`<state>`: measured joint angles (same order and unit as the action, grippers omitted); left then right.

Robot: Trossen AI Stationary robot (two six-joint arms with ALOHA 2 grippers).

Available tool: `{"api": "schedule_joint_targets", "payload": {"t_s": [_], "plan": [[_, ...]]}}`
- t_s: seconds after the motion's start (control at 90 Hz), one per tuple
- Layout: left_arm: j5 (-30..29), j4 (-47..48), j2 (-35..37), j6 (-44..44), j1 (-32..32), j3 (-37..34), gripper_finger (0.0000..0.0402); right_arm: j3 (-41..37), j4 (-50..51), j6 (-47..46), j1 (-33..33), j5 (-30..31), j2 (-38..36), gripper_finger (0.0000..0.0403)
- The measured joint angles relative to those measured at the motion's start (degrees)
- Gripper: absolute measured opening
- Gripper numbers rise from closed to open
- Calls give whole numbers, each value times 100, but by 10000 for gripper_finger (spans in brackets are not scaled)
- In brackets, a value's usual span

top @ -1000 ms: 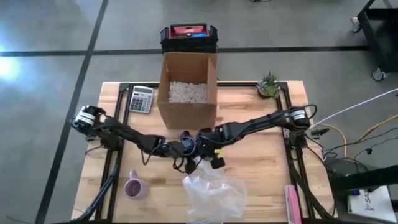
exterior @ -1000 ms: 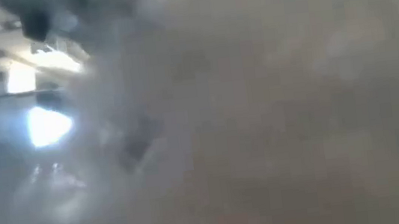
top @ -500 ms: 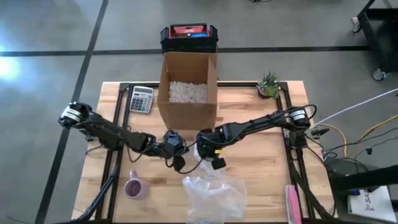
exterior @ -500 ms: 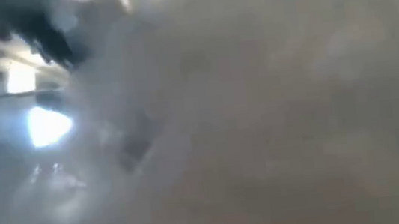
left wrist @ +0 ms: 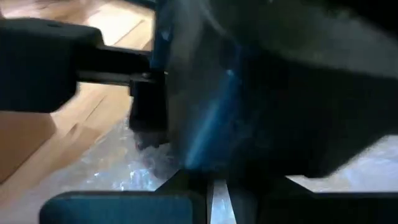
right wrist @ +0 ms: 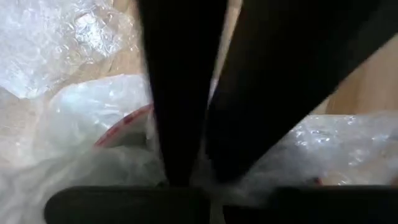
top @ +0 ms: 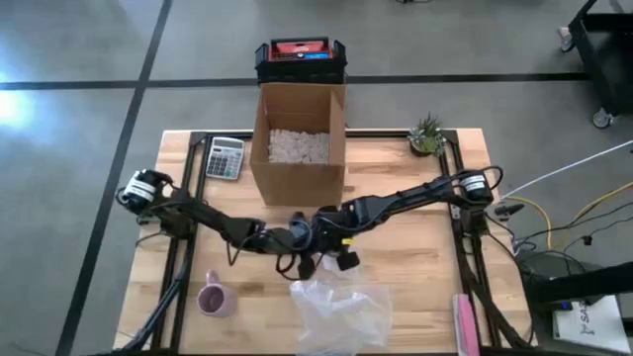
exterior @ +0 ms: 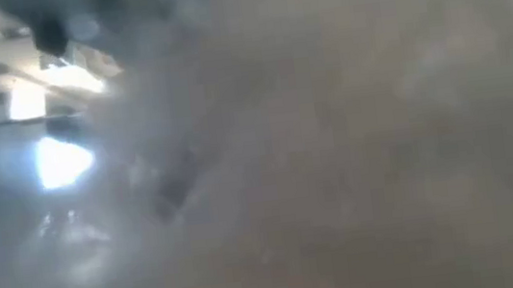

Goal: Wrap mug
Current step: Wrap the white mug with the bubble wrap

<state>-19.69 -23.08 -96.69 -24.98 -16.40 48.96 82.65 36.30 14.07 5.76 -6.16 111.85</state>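
A pink mug point(top: 213, 298) stands upright on its base on the wooden table point(top: 415, 257), near the front left. A crumpled sheet of clear bubble wrap point(top: 341, 312) lies on the table at the front middle. Both grippers meet just behind it: my left gripper point(top: 299, 245) comes from the left and my right gripper point(top: 328, 242) from the right, its dark fingers point(right wrist: 177, 93) close together over the wrap point(right wrist: 68, 50). In the left wrist view the other arm point(left wrist: 280, 93) fills the picture. In the low view the wrap point(exterior: 335, 154) covers nearly everything. My right gripper's fingers point down at the far edge of the bubble wrap, with only a thin gap between them. I cannot tell whether they have any of the wrap.
An open cardboard box point(top: 298, 144) of white packing peanuts stands at the far middle, with a red and black case point(top: 300, 59) behind it. A calculator point(top: 225, 156) lies to the box's left and a small plant point(top: 427, 134) stands at the far right. A pink object point(top: 465, 322) lies at the front right.
My left gripper drew back toward the table's left edge, away from my right gripper, then came back beside it. The mug and the bubble wrap lie where they were.
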Motion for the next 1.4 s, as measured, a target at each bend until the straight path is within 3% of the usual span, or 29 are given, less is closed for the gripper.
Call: {"api": "schedule_joint_targets", "payload": {"t_s": [0.189,0.522,0.778,0.967,1.211,1.4], "plan": [[-32,-38,-160,48,1,55,21,144,350,26,-2,21,-103,0],[-82,-113,-240,50,12,31,21,462,1271,2,19,-24,-1020,0],[-77,-124,-244,54,12,27,21,213,1013,35,248,-395,-791,0],[-76,-137,-249,53,10,27,21,-145,434,-102,247,373,-476,0],[-15,15,-96,53,5,36,21,-367,0,-102,201,440,-398,0],[-14,124,53,173,16,95,21,-195,471,-13,197,513,-627,0]]}}
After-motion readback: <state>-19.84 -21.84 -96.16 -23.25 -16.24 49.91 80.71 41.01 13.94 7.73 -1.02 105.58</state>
